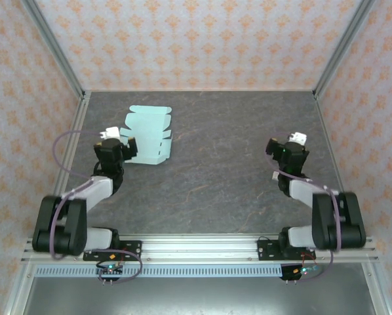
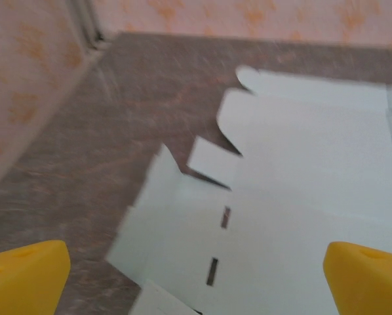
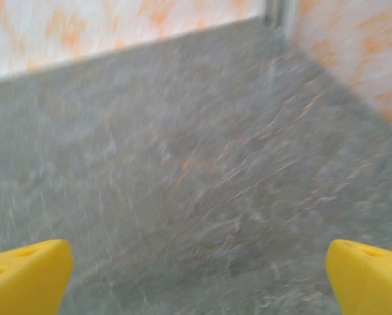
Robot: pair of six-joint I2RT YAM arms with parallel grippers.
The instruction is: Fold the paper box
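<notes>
Here, paper box [image 1: 148,134] flat, unfolded; left pincer [image 2: 196,279] spread at its edge; right pincer [image 3: 197,279] spread.

The box [image 1: 150,131] is thin, smooth card with a matt pale mint surface. The worktop [image 1: 222,177] has a dark grey, stone-like finish, matt, with fine orange veins. The fingers [image 2: 25,279] are smooth yellow plastic. The rail [image 1: 202,248] is bright grooved metal.

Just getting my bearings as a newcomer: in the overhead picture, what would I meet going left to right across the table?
left gripper → paper box → right gripper
</notes>
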